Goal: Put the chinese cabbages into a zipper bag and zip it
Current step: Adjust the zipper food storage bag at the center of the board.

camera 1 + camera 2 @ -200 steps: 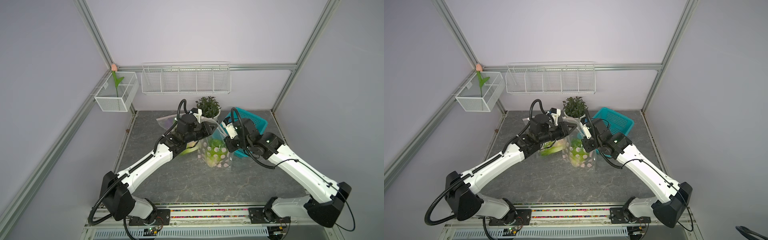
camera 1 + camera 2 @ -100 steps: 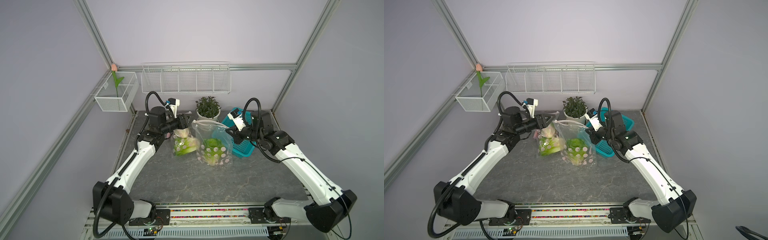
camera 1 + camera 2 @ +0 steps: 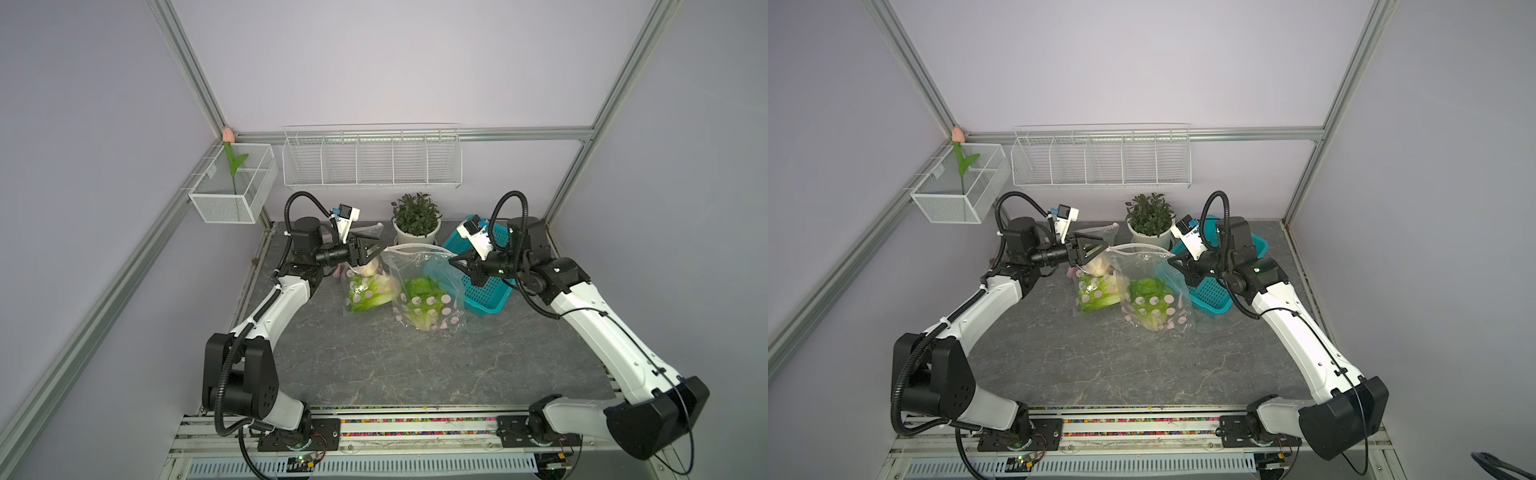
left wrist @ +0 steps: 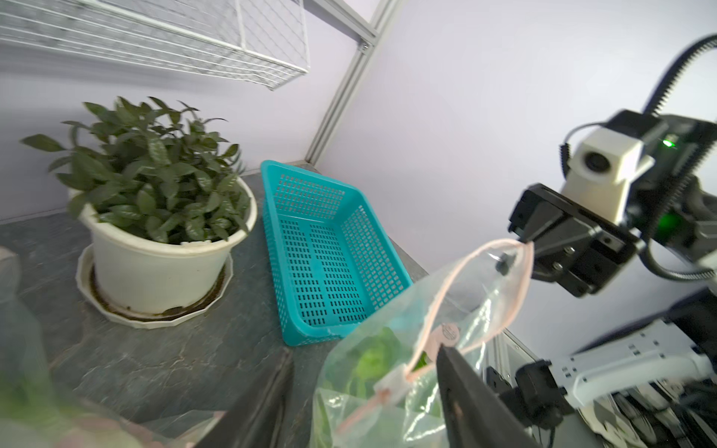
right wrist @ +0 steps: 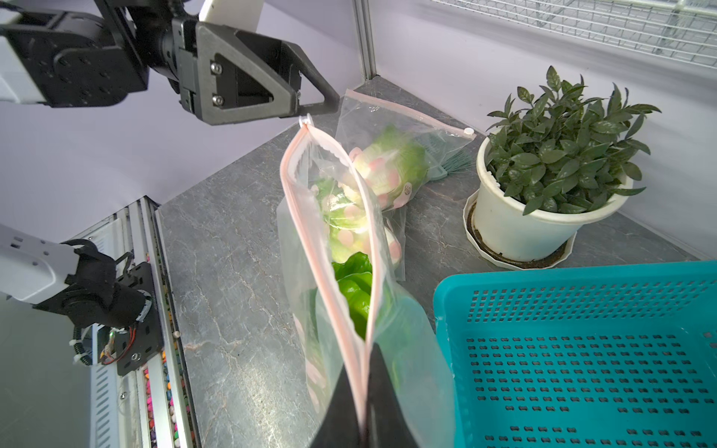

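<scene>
Pinching the zipper bag (image 3: pixel 430 286) by one end of its pink zip strip with right claw (image 3: pixel 452 263), closed tight on it, bag standing mouth-open near the surface's (image 3: pixel 374 374) middle, just beside the teal basket (image 3: pixel 490 291). Hovering left claw (image 3: pixel 376 253) spread wide at the strip's other end, just beside the white slider (image 5: pixel 306 119), gripping nothing. Seeing chinese cabbages (image 3: pixel 419 289) inside that bag, plus another head in a second bag (image 3: pixel 363 291) lying beside it, toward the left edge.
</scene>
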### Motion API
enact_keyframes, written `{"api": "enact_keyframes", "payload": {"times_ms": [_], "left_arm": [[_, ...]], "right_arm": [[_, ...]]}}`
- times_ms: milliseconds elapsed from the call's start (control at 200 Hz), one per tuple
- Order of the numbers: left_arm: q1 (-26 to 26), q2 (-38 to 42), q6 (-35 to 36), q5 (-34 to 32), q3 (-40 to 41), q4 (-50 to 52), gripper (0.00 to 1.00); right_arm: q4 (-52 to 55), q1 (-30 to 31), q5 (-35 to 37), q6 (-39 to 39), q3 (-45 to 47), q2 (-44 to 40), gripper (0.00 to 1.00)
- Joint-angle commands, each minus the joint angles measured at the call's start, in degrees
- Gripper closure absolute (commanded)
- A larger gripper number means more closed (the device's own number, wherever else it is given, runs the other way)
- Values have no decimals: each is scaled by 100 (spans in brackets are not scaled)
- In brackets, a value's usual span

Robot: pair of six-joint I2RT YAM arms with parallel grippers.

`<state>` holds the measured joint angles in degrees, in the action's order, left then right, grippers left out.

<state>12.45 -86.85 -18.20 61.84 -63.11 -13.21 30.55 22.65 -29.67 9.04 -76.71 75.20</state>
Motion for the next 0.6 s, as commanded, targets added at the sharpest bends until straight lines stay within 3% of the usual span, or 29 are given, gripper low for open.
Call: {"api": "enact_keyframes", "payload": {"times_ms": [0, 195, 305, 595], "left_arm": [[3, -129, 147, 720, 197, -893, 36], [12, -482, 267, 838, 81, -1132, 37], [38, -705, 244, 935, 5, -1258, 42], [59, -864, 610, 1076, -239, -819, 82]], "right_arm": [[-175, -145, -514, 134, -87, 94, 93], [-183, -239, -653, 116, -107, 187, 93], [-181, -298, -672, 116, -118, 241, 93], [-193, -385, -655, -7, -186, 304, 93]]}}
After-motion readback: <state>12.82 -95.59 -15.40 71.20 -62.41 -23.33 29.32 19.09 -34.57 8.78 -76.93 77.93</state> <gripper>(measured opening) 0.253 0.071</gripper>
